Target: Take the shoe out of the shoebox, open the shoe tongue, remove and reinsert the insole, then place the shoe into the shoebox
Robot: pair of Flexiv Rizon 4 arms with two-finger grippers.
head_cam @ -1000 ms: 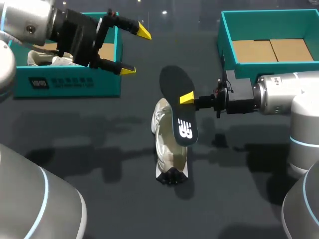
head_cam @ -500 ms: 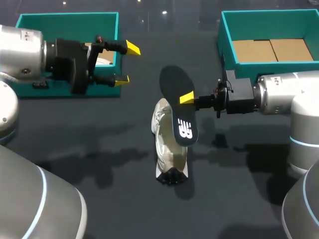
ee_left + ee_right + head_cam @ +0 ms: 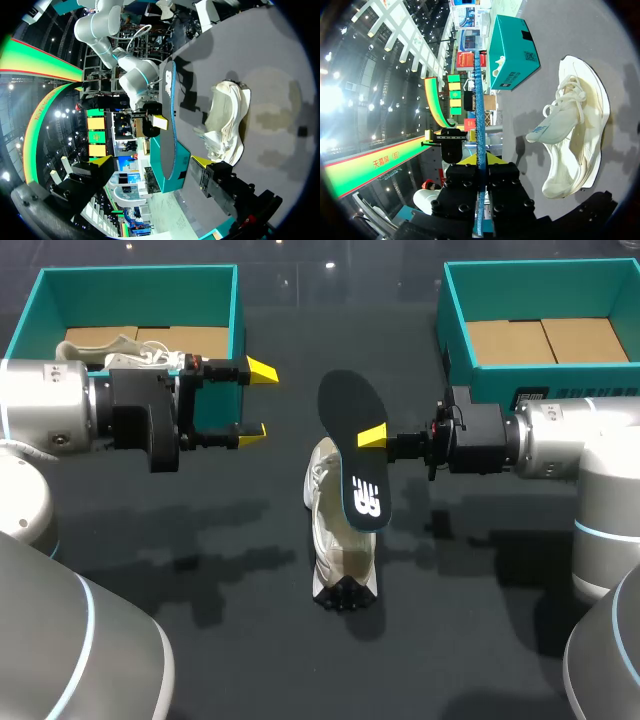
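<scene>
We see a dark table (image 3: 460, 640) with our two arms coming in low over it. The left arm (image 3: 50, 420) enters from 9 o'clock and the right arm (image 3: 570, 440) from 3 o'clock.

Two teal boxes stand at the far side. The left box (image 3: 130, 274) is at 10 o'clock and the right box (image 3: 540, 275) at 2 o'clock, well apart. Both have cardboard (image 3: 545, 340) on the floor. The left box also holds a second shoe (image 3: 125, 348), white with loose laces.

The shoe (image 3: 335, 540) stands on its sole near the table's middle, its length running from 12 to 6 o'clock. In the right wrist view its sole faces away from the end effector and its laces face toward it.

The insole (image 3: 350, 430) is out of the shoe and held in the air just above it. It is dark, with its plain end toward 12 o'clock and its white-marked end toward 6 o'clock.

The right end effector (image 3: 373, 437) is clenched on the insole's edge from the 3 o'clock side. In its own wrist view the insole stands edge-on between the fingers.

The left end effector (image 3: 257, 400) is released and empty, its yellow tips spread. It hangs at 9 o'clock of the insole, clear of it, in front of the left box.
</scene>
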